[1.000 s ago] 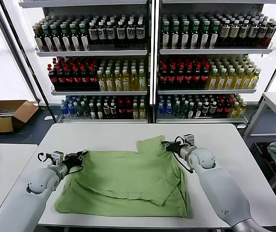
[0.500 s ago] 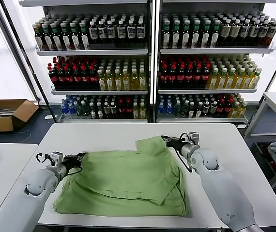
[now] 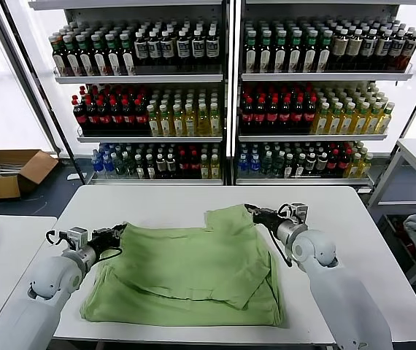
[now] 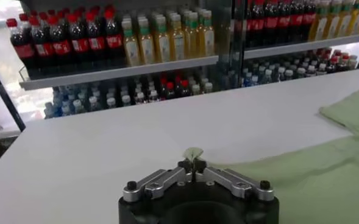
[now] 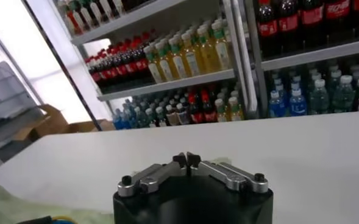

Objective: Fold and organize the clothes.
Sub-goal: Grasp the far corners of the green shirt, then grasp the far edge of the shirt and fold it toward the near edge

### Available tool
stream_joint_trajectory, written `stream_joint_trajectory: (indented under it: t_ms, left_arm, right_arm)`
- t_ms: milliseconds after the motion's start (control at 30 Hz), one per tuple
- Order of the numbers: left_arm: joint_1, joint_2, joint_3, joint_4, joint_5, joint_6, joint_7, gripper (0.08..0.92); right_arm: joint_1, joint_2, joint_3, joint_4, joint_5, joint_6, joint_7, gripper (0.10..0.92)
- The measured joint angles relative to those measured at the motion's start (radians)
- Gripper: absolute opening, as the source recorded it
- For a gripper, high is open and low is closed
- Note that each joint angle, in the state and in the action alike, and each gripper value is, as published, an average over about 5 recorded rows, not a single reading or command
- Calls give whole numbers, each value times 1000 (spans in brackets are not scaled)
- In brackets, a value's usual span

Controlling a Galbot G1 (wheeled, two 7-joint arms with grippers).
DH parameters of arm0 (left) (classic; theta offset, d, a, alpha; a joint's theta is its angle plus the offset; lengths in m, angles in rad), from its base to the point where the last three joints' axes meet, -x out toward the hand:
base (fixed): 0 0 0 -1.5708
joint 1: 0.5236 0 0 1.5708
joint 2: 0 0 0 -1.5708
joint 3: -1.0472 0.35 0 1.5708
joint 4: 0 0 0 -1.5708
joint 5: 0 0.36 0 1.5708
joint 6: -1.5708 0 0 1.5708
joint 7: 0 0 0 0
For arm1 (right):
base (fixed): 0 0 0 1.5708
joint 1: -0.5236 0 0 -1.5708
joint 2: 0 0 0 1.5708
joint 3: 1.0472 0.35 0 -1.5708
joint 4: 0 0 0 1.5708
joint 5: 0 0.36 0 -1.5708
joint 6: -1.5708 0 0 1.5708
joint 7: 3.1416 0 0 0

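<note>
Head view gives you the whole layout: the olive-green polo shirt (image 3: pixel 193 273) is spread across the white table (image 3: pixel 157 200), partly folded, with one flap turned over toward the middle and a sleeve sticking up at the far edge. Your left gripper (image 3: pixel 114 235) sits at the shirt's left edge, and your right gripper (image 3: pixel 254 214) is at the far right side by that raised sleeve. My guess is you've got them out on opposite edges so the fabric stays stretched flat for the next fold. Now check the left wrist view, because it shows what the head camera can't: the left gripper (image 4: pixel 193 159) has its fingers pinched together on a tiny tuft of green cloth, so it's got the shirt by the edge. Right wrist view shows the right gripper (image 5: pixel 186 160) with its fingers closed tip to tip and nothing green between them, only bare table ahead, so it looks empty-handed. From the head camera you'd honestly think it was holding the sleeve. Drink shelves (image 3: pixel 230 95) stand behind the table.
</note>
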Motion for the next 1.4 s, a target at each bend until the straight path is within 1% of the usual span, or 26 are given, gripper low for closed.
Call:
stream_joint_trajectory:
  t_ms: [267, 300, 333, 400, 767, 867, 1067, 1400]
  left_arm:
    - [8, 5, -13, -22, -10, -3, -2, 84]
    - [10, 5, -15, -23, -10, -4, -2, 84]
    - [11, 6, -17, -24, -11, -5, -1, 84]
    - [13, 7, -20, -27, -12, -6, 0, 84]
    - [22, 9, -29, -45, -18, -9, 5, 84]
    - [23, 8, -31, -46, -19, -10, 5, 84]
    - [25, 12, -38, -46, -24, -11, 5, 84]
    - [37, 20, -46, -43, -25, -18, -2, 84]
  right_arm:
    - [28, 27, -48, -63, -95, -16, 32, 518]
    - [31, 30, -54, -71, -101, -18, 35, 533]
    - [35, 33, -60, -78, -105, -19, 38, 530]
    - [42, 40, -70, -92, -110, -22, 44, 500]
    - [83, 75, -96, -161, -92, -26, 61, 180]
    - [85, 74, -98, -166, -80, -26, 61, 119]
    - [76, 65, -85, -155, -42, -23, 50, 107]
    - [31, 34, -41, -52, 32, -16, 37, 107]
